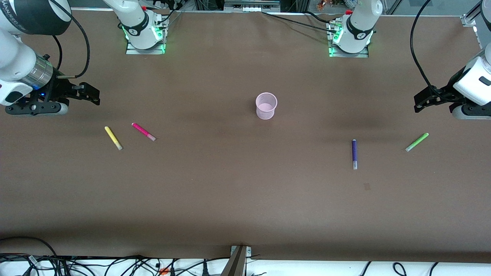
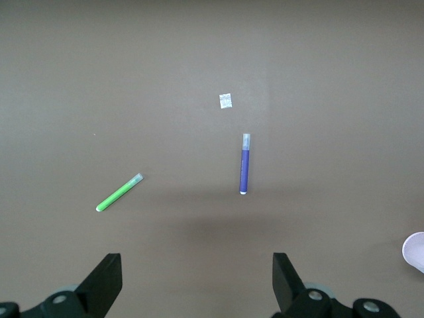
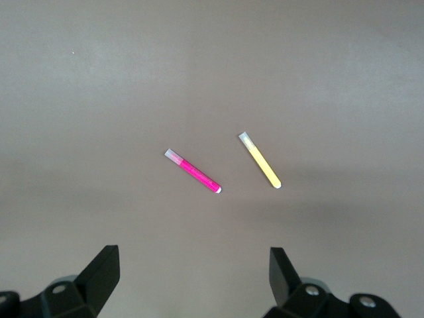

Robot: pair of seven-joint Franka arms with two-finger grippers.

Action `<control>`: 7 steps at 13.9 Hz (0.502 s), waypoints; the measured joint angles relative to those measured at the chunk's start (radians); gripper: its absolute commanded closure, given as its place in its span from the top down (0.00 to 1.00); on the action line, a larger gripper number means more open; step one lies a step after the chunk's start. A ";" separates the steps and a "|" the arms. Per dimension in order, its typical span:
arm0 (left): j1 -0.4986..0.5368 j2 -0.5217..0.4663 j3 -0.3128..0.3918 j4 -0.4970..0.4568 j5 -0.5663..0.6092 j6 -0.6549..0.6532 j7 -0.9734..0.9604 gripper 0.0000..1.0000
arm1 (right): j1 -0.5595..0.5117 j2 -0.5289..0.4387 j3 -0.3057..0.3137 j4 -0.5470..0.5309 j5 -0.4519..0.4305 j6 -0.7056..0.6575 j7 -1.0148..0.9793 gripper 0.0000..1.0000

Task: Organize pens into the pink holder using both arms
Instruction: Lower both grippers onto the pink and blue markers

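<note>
Left gripper (image 2: 197,285), right gripper (image 3: 193,281) open, empty, waiting high; centre your jaws across purple pen (image 1: 354,153), pink pen (image 1: 143,131) before descending.

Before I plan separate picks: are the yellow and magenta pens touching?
Apart. The right wrist view shows bare brown table between the slim yellow pen and the slim magenta pen.

1. This is a robotics lab, not a home or a shop.
2. Two white arms' bases (image 1: 145,32) (image 1: 350,38) are bolted onto metal plates at about eleven and one o'clock on the brown-covered table (image 1: 230,191), green lights glowing.
3. Black cables (image 1: 115,264) tangle along the six o'clock edge.
4. Aluminium framing (image 1: 251,4) and gear crowd twelve o'clock.
</note>
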State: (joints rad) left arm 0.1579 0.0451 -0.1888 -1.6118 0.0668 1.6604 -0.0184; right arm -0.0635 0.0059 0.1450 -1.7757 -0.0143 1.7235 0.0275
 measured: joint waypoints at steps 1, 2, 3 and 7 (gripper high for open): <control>0.000 0.000 -0.002 0.000 0.000 -0.001 0.000 1.00 | 0.000 0.000 0.000 0.000 0.000 0.000 -0.001 1.00; 0.000 0.000 -0.003 0.000 0.000 -0.001 0.000 1.00 | 0.000 0.001 0.000 0.001 0.000 0.000 -0.003 1.00; 0.000 0.000 -0.004 0.001 0.000 -0.002 0.000 1.00 | 0.000 0.003 0.000 0.004 0.000 0.000 -0.005 1.00; 0.000 0.000 -0.006 0.001 0.000 -0.004 0.000 1.00 | 0.000 0.016 0.001 0.011 0.000 -0.035 -0.018 1.00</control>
State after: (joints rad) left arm 0.1578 0.0450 -0.1945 -1.6108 0.0668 1.6569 -0.0184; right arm -0.0635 0.0219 0.1455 -1.7646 -0.0143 1.6885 0.0098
